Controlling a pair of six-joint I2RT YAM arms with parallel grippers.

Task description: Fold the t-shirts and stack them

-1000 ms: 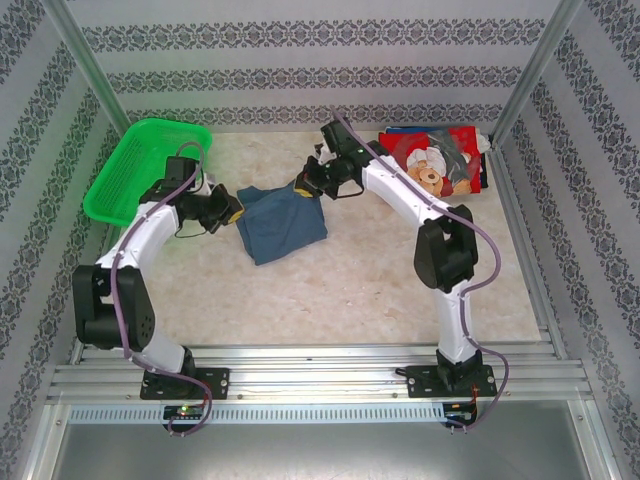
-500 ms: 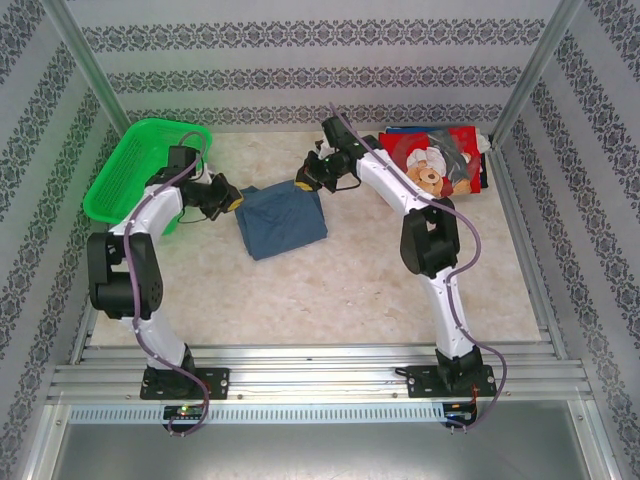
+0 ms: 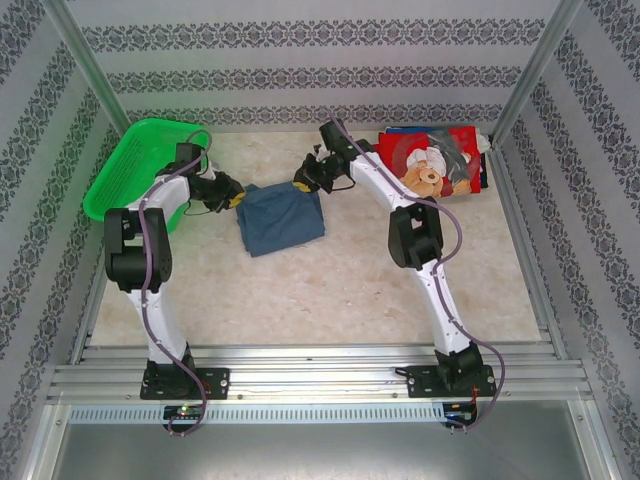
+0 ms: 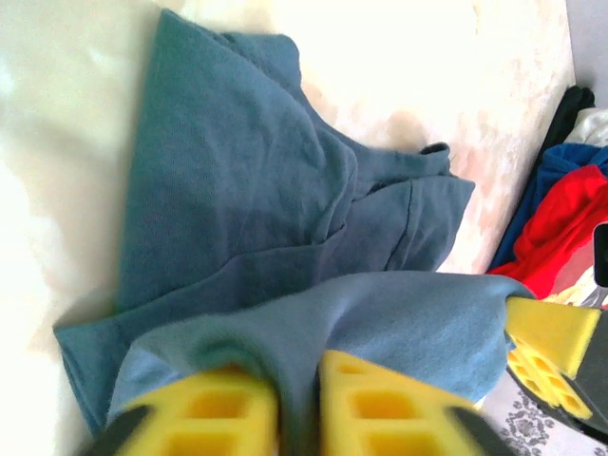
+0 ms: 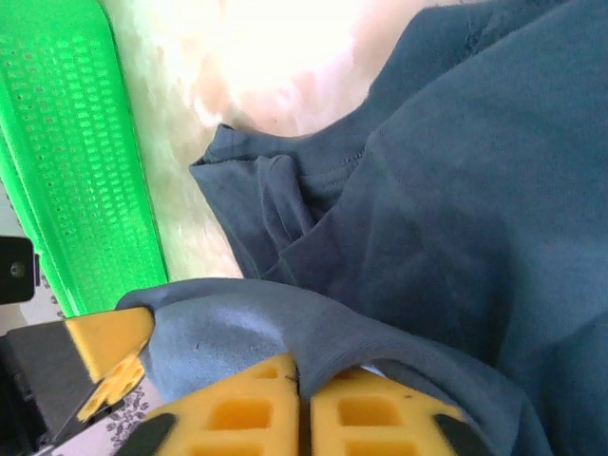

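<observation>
The slate-blue t-shirt lies folded on the table between the two arms. My left gripper is at its back left corner; in the left wrist view the yellow fingers pinch a fold of the blue cloth. At the back right corner, my right gripper has its fingers nearly together on the shirt's edge. A red t-shirt with a teddy-bear print tops a folded stack at the back right.
A green mesh basket stands at the back left, close behind the left arm. The folded stack's red and dark blue edges lie beyond the blue shirt. Patterned walls and metal posts enclose the table.
Both grippers have moved down toward the table with the shirt's edge. The left arm's elbow has drawn in.
</observation>
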